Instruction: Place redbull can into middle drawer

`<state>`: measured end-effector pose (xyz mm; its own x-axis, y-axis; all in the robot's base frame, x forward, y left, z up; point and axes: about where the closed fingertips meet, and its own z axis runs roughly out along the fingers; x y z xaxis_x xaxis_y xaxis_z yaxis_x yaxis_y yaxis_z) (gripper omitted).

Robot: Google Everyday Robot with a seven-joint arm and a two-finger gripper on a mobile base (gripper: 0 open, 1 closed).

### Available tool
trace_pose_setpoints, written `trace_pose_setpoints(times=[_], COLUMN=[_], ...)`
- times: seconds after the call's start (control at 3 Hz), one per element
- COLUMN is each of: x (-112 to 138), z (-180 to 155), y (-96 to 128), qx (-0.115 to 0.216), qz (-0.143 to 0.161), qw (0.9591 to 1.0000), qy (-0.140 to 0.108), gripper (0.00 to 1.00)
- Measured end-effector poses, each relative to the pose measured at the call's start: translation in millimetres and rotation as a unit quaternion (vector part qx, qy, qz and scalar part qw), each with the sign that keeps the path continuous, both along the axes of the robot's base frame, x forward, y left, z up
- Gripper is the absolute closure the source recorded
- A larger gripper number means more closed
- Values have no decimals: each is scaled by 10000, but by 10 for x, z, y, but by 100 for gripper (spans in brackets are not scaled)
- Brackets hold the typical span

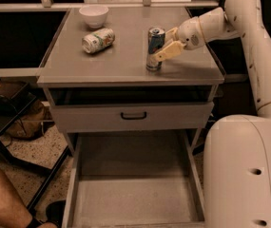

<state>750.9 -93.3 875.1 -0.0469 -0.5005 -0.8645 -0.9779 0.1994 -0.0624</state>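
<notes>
The redbull can (154,49) stands upright on the grey cabinet top (116,65), right of its middle. My gripper (162,42) is at the can's right side, reaching in from the right at the can's mid height. The can rests on the cabinet top. The middle drawer (135,198) is pulled far out below, at the bottom of the view, and its flat grey floor is bare.
A white-and-green can (98,40) lies on its side at the left of the cabinet top, and a white bowl (93,15) stands behind it. A drawer front with a black handle (133,115) sits above the open drawer. My white arm (244,170) is at the right. A person's leg (2,203) and a dark rack (6,113) are at the left.
</notes>
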Motion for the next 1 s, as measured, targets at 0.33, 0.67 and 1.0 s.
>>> trace_pose_setpoints(times=[0.33, 0.67, 1.0], x=[0, 1, -18], z=[0, -2, 37], y=[0, 3, -34], qx=[0, 0, -25], qz=[0, 0, -76], qw=[10000, 10000, 10000], qy=[0, 2, -7], gripper=[65, 88, 100])
